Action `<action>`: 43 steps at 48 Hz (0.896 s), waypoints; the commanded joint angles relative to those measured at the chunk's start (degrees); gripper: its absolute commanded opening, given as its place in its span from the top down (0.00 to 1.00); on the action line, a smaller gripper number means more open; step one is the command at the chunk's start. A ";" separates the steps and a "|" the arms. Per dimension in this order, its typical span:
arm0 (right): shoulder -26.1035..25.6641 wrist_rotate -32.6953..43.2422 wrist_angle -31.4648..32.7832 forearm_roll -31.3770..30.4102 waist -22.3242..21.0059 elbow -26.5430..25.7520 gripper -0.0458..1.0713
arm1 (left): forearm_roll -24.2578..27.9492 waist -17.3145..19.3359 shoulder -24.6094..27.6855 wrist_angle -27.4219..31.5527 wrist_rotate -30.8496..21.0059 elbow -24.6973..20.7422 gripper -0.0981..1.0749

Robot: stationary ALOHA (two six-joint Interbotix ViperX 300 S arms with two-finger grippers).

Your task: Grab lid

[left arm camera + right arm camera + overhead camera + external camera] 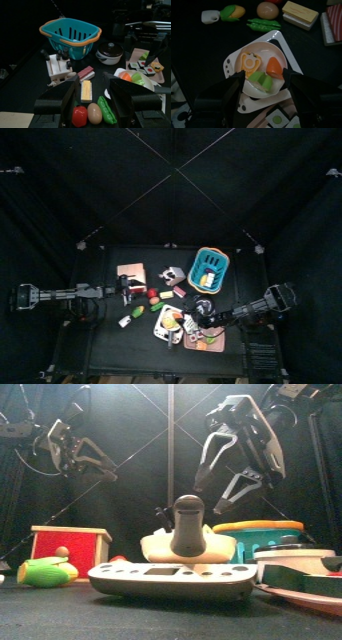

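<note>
Left wrist view, working outward from the camera. The left gripper [93, 82] has its jaws spread apart with nothing in them, and it hangs well above a row of toy food: a red piece, an egg [95, 113] and a green pea pod [105, 110].

Beyond those is a white frying pan of play food, and past it a small white pot [110, 58]. The lid [111, 48] is the black dome seated on that pot, just in front of the teal basket [70, 32].

The right gripper [262, 75] is also wide open and empty. It hangs above the frying pan, not above the pot, and the lid does not show in its wrist view.

Handling, by judgement:
- Expect a light, rigid plastic toy with a smooth, slick dome.
- A pinch across the dome would likely slide off, so aim for the dark knob on top.
- The pot looks light too, so it may lift with the lid or tip. Come straight down and close gently.
</note>
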 commanded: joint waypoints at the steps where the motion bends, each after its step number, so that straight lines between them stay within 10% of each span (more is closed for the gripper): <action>1: -3.87 -0.09 4.31 2.99 0.26 0.44 0.13 | 0.00 0.00 -0.09 -0.26 0.00 -0.70 0.22; 14: -8.35 -0.09 18.54 11.51 1.49 4.75 0.13 | 0.00 0.09 -0.09 -0.26 0.09 -0.70 0.22; 43: -8.09 0.00 22.41 14.59 1.05 8.70 0.13 | 0.09 0.09 -0.09 -0.26 0.09 -0.70 0.22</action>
